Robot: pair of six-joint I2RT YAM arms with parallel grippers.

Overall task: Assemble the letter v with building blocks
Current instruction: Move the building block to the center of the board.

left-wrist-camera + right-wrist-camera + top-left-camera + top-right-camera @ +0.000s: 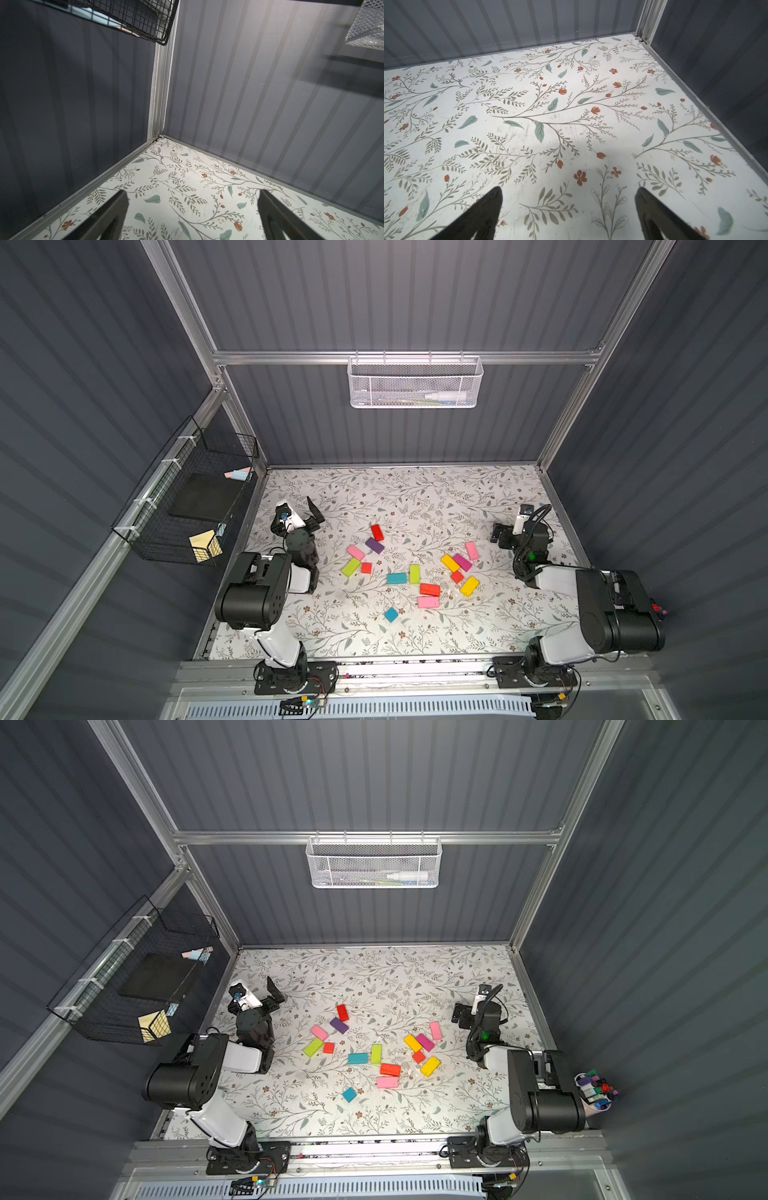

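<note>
Far left, a black wire basket [183, 497] hangs on the side wall, with a yellow sticky-note pad [205, 546] in its near end. Moving in, the left gripper [315, 512] is poised near the left edge of the floral mat [415, 497], jaws spread wide and holding nothing. Its wrist view shows bare mat between the 2 fingers [117, 204]. On to the building blocks [429, 589]: 15 by my count in both top views, all lying flat and loose on the mat between the arms. First comes a group of 5, with a red brick [377, 532] farthest back and a purple brick [374, 545] just beside it. Then there's a pink brick [355, 552], a lime brick [351, 567] and a small red square [366, 568]. In the centre, a teal brick [396, 578] lies just beside a second lime brick [414, 574], and a teal square [391, 614] sits alone, nearest the arm bases. Further right, a yellow brick [450, 563] and a magenta brick [462, 562] touch side by side, with a second yellow brick [470, 586] near them. Then the right gripper [496, 533], near the right edge, is also wide open and empty, with only mat ahead in its wrist view. Far right, in a top view, stands a cup of markers [596, 1090].
</note>
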